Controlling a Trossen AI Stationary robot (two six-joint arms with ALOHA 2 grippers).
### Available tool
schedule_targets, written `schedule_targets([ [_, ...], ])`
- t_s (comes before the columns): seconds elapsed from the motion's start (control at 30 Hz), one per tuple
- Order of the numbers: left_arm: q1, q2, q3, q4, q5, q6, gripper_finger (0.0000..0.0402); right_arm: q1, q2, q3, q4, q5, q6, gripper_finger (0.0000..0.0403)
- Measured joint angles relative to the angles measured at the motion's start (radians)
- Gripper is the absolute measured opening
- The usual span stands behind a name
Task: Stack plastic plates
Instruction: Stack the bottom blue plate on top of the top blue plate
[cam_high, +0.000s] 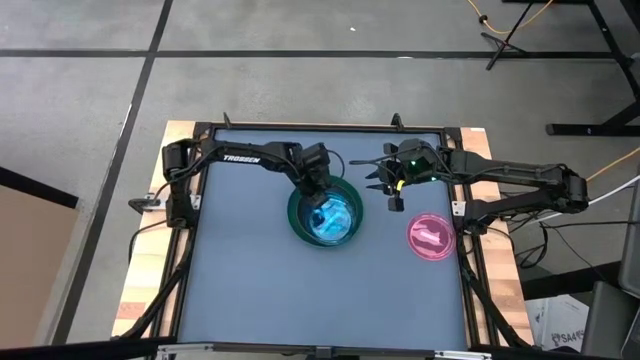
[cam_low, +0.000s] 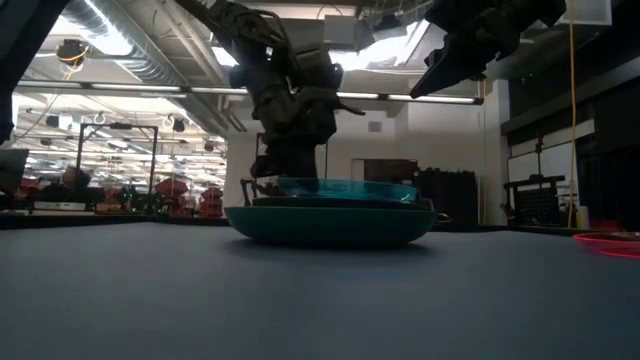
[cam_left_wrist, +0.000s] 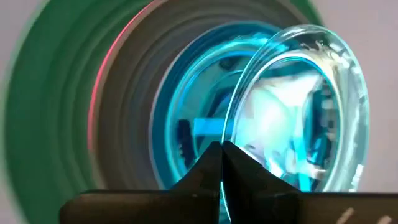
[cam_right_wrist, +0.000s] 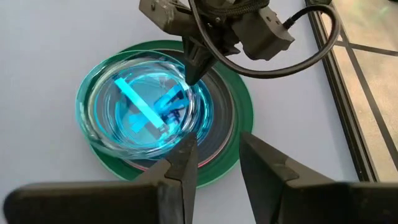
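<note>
A stack of plastic plates (cam_high: 325, 215) stands at the table's middle. Its lowest plate is the large dark green one (cam_right_wrist: 239, 118), with grey and pink rims showing above it. My left gripper (cam_high: 316, 192) is over the stack's far side, shut on a translucent cyan plate (cam_right_wrist: 140, 109) that lies over the stack, offset toward its near side. A translucent pink plate (cam_high: 432, 238) lies flat on the table to the right. My right gripper (cam_high: 393, 193) hangs open, well above the table between the stack and the pink plate, holding nothing. My left gripper pinches the cyan plate's rim (cam_left_wrist: 229, 118) on its far side between its two shut fingers (cam_right_wrist: 194, 65). The fingers slant down from the far side. The plate sits about level over the stack (cam_low: 345, 188). Whether it rests on the plates below, I cannot tell.
The table's black frame (cam_high: 195, 200) runs round the grey mat. Bare mat (cam_high: 300, 300) stretches between the stack and the near edge. Beyond the table are shelves and room lights.
</note>
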Motion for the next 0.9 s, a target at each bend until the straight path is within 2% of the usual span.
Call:
schedule_targets([
  [0.47,-0.001,0.000,0.000,-0.052,-0.153,-0.009,0.0000,0.000,0.000,0.000,0.000,0.000,0.000,0.0108],
  [0.9,-0.025,0.000,0.000,-0.051,-0.179,-0.002,0.0000,0.000,0.000,0.000,0.000,0.000,0.000,0.0108],
])
